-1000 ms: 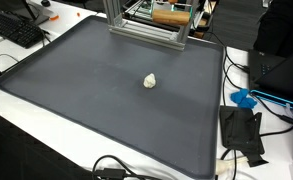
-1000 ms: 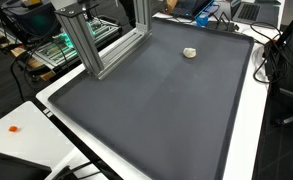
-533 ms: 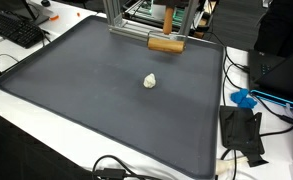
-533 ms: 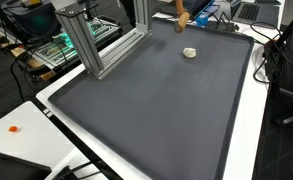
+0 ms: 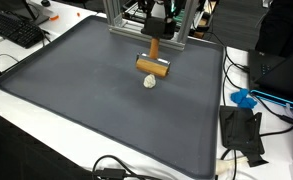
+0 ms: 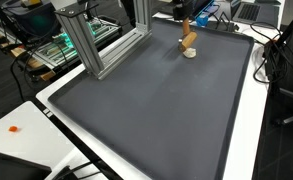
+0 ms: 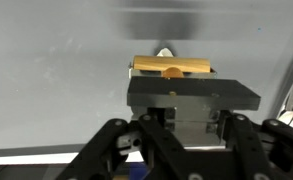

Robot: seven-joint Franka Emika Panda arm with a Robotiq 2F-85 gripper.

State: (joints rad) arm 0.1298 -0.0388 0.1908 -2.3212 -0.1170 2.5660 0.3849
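Observation:
A small white lump [image 5: 150,82] lies on the dark grey mat [image 5: 76,90], toward its far side. My gripper [image 5: 155,28] reaches in from the far edge, shut on the handle of a wooden mallet-shaped tool [image 5: 154,66]. The tool's cylindrical head hangs crosswise just above and behind the lump. In the other exterior view the tool [image 6: 188,39] stands right over the lump [image 6: 190,53]. In the wrist view the wooden head [image 7: 173,68] shows past the gripper [image 7: 176,92], and the lump [image 7: 166,52] peeks out beyond it. The fingertips are hidden by the gripper's dark block.
An aluminium frame [image 5: 146,32] stands at the mat's far edge, also seen as posts [image 6: 86,45]. A keyboard [image 5: 16,30] lies off one corner. A blue object [image 5: 244,98], a black device [image 5: 241,130] and cables sit beside the mat on the white table.
The gripper with the wooden tool has come in from the far edge and dropped toward the lump. The lump has not moved.

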